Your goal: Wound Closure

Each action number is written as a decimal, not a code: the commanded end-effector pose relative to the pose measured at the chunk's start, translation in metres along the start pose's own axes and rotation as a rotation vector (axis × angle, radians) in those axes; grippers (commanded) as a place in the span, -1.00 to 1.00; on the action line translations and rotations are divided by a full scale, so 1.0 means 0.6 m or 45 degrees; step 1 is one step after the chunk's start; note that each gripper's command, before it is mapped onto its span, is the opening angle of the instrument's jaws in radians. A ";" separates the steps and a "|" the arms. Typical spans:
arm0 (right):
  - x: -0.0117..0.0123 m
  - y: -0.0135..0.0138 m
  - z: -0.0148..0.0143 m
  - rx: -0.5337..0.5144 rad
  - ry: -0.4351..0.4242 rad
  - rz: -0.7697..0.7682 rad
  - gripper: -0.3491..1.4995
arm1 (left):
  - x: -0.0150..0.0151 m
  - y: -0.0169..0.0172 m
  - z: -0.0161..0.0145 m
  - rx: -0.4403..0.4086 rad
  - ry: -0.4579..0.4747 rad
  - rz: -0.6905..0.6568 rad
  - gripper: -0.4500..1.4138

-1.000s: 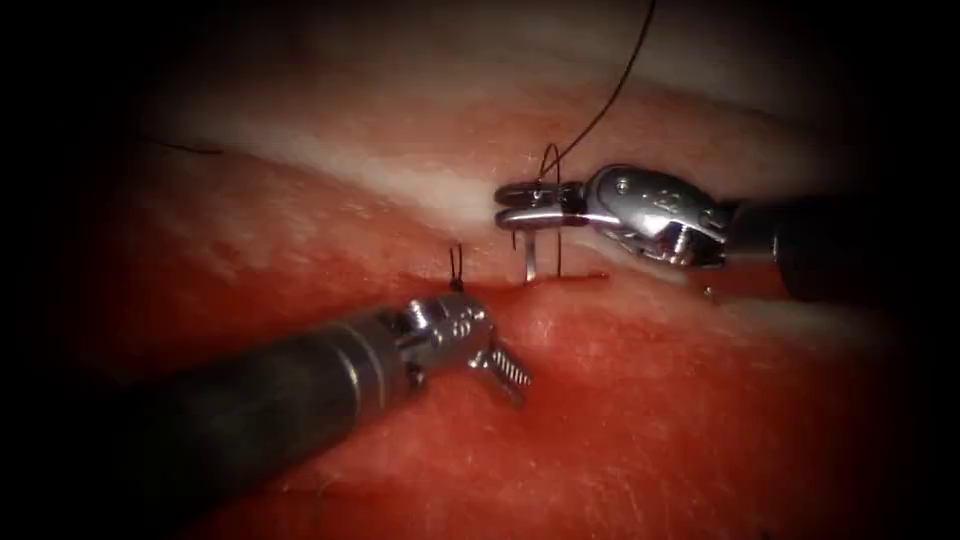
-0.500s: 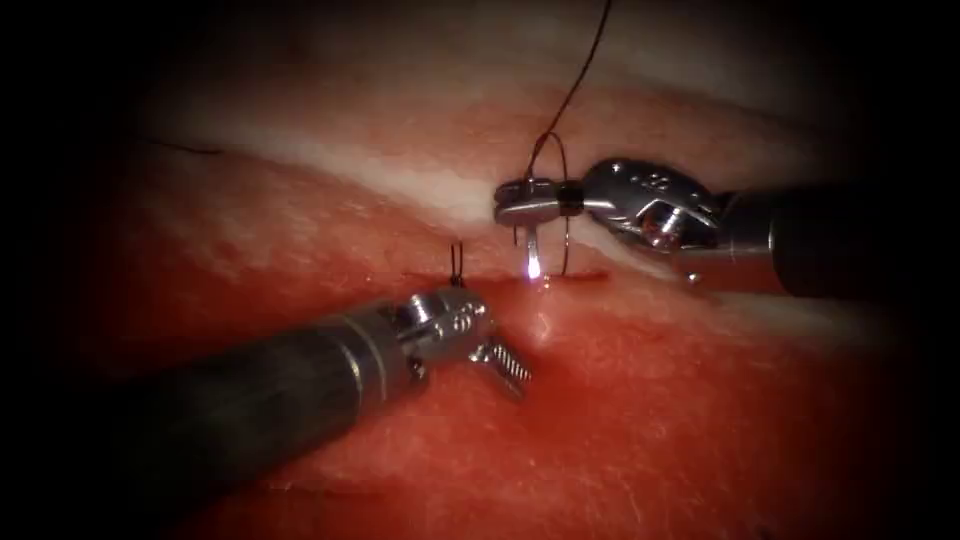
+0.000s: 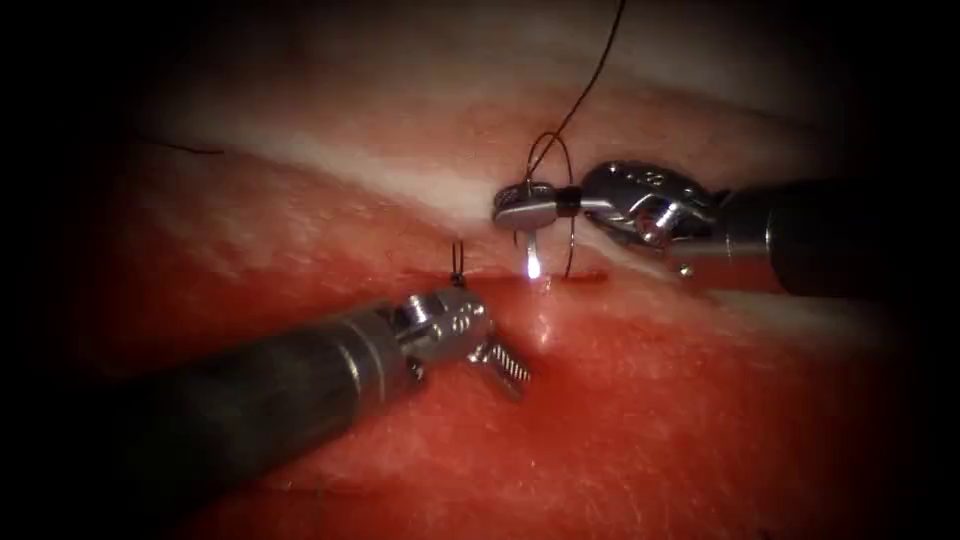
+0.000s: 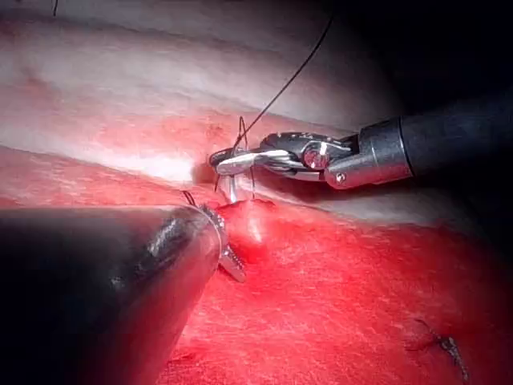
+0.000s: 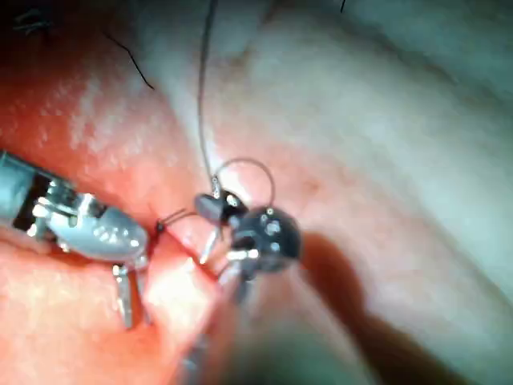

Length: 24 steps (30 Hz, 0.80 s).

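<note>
the right tool [image 3: 525, 205] held the needle [image 3: 533, 255] clamped near its upper end, tip pointing down at the cut [image 3: 575, 277], buried in the tissue [image 3: 650, 400]. over the last second the thread [image 3: 585, 85] had looped wider around its jaws. the left tool [image 3: 500, 365] pressed the tissue just left, jaws slightly parted, gripping nothing. the bite was already under way.

Curved needle [image 3: 531, 255] held by its upper curve, tip in the tissue at the cut [image 3: 580, 277]; dark thread [image 3: 585, 90] loops upward
</note>
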 end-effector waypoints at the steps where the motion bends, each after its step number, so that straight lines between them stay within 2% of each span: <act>1: -0.0002 0.0004 0.0018 0.002 -0.001 0.003 -1.00 | 0.0002 -0.0011 0.0009 -0.001 0.000 0.002 -0.59; 13: -0.0028 -0.0003 0.0018 0.022 -0.047 0.280 -1.00 | 0.0001 -0.0012 0.0006 0.001 0.000 0.001 -0.60; 21: -0.0038 -0.0018 0.0028 0.155 -0.071 0.550 -1.00 | 0.0000 -0.0011 0.0005 0.005 0.000 0.001 -0.64; 24: -0.0043 -0.0017 0.0026 0.157 -0.092 0.609 -1.00 | 0.0000 -0.0011 0.0005 0.004 0.000 0.002 -0.64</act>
